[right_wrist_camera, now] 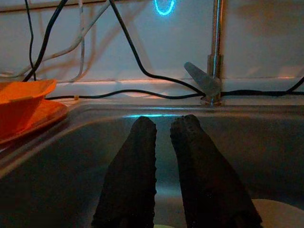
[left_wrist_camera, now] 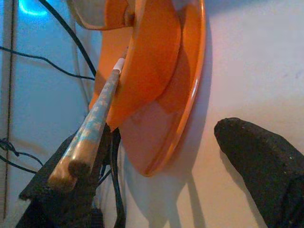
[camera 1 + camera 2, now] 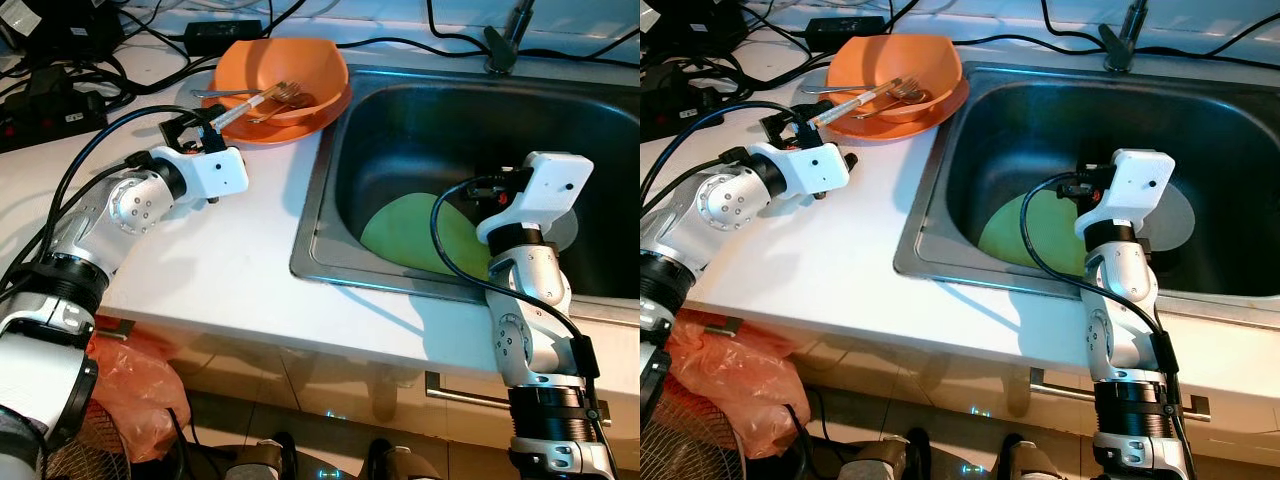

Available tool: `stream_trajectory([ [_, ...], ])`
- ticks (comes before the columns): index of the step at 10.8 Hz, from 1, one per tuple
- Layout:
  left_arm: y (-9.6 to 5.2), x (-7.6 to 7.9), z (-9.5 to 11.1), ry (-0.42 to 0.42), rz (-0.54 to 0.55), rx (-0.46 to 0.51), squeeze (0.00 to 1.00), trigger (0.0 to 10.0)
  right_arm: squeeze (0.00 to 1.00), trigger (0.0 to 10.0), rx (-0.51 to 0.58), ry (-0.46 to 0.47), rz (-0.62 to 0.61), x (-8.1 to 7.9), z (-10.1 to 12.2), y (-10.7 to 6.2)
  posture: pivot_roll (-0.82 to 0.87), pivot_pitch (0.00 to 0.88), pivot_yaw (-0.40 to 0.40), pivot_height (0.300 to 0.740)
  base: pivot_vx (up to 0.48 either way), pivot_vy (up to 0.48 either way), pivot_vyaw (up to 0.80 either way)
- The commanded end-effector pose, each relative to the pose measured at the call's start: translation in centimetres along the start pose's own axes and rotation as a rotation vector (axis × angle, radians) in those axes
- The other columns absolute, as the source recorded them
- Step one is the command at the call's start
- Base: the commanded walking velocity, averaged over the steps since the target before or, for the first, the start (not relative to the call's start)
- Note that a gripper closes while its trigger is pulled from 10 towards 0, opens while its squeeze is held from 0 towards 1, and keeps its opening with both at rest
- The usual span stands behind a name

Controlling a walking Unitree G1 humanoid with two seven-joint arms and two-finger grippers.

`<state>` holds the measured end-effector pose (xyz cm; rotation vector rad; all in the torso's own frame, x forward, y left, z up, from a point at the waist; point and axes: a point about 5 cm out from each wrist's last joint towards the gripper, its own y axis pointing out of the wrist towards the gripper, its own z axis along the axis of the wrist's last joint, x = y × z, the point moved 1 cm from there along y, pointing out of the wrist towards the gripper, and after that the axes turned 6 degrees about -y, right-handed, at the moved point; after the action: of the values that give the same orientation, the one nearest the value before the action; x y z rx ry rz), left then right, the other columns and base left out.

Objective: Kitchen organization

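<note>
- Left gripper (image 2: 156,156): fingers spread wide, one finger (image 2: 71,190) touching a utensil handle (image 2: 90,137) beside the orange bowl (image 3: 285,65) at 11 o'clock.
- Right gripper (image 1: 164,142): fingers narrowly parted, empty, over the sink (image 3: 400,120); green plate (image 3: 410,235) below.
- No legible writing.

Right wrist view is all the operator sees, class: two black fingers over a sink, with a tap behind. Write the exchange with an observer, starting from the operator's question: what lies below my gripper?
Observer: A green plate lies on the sink floor, below the right gripper.
Operator: Where is the left gripper?
Observer: The left gripper is over the counter at the orange bowl. Its fingers are apart, and a utensil handle lies against one.
Operator: Anything in that bowl?
Observer: Utensils.
</note>
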<state>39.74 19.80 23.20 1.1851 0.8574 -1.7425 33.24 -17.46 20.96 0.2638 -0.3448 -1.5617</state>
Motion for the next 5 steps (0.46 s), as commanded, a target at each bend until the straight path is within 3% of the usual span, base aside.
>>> stream_trajectory([
  [1,-1.12,5.45,-3.33,0.025,-0.222,-0.175,0.00,10.0,0.00,10.0,-0.048,0.007,-0.002,0.15,-1.07,-0.66,0.00,0.236,0.039,0.740,0.000,0.000,0.00],
  [3,-1.30,5.69,-3.92,0.037,-0.242,-0.219,0.00,10.0,0.00,10.0,-0.050,0.009,-0.003,0.14,-1.09,-0.63,0.01,0.236,0.037,0.740,0.000,0.000,0.00],
  [5,-1.36,5.95,-3.83,0.003,-0.223,-0.204,0.00,10.0,0.00,10.0,-0.051,0.010,-0.005,0.14,-1.11,-0.62,0.01,0.236,0.038,0.740,0.000,0.000,0.00],
])
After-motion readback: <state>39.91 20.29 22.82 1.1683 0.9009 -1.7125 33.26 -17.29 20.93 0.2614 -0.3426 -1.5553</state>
